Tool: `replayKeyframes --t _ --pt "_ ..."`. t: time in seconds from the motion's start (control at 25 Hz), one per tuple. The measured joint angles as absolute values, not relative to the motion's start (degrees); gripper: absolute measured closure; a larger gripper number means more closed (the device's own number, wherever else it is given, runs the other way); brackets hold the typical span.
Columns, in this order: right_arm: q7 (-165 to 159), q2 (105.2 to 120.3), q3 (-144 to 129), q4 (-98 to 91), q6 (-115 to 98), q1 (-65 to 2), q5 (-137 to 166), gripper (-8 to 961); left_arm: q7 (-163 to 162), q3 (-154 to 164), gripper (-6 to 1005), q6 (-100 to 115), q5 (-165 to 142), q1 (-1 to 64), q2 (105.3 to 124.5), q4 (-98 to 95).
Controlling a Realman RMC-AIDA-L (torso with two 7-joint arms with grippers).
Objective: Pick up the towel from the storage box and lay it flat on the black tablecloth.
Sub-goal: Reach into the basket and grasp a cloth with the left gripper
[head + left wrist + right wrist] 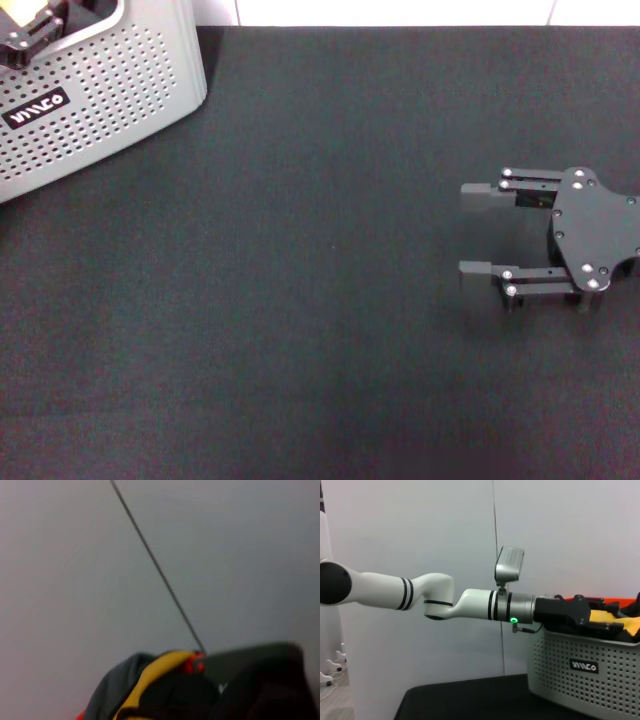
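Your left end effector (pixel 600 622) is down in the storage box (pixel 95 110), grip unclear; the towel (pixel 625 622) lies inside. Clench on 1 edge before lifting. Right end effector (pixel 478 228) waits released, well apart from the box.

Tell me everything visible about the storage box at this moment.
The storage box is a light grey plastic basket with rounded corners, its walls perforated with small round holes, and a black label with white lettering. It stands upright on the black tablecloth at the far left corner of the head view, partly cut off. Yellow, orange and dark fabric shows above its rim, where the left end effector reaches in.
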State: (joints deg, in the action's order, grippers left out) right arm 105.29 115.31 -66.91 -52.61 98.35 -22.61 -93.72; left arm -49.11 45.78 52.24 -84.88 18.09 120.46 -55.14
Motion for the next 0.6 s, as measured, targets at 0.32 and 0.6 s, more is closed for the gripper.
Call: replayKeyframes --t 0.32,0.6 --pt "105.29 115.31 -66.18 -52.49 98.34 -22.58 -93.57 230 -48.47 51.76 356 44.51 -84.45 15.4 120.5 -58.56" --pt "105.47 115.14 -66.08 -52.47 98.34 -22.87 -93.67 230 -48.51 53.51 396 44.33 -84.6 12.98 120.49 -61.66"
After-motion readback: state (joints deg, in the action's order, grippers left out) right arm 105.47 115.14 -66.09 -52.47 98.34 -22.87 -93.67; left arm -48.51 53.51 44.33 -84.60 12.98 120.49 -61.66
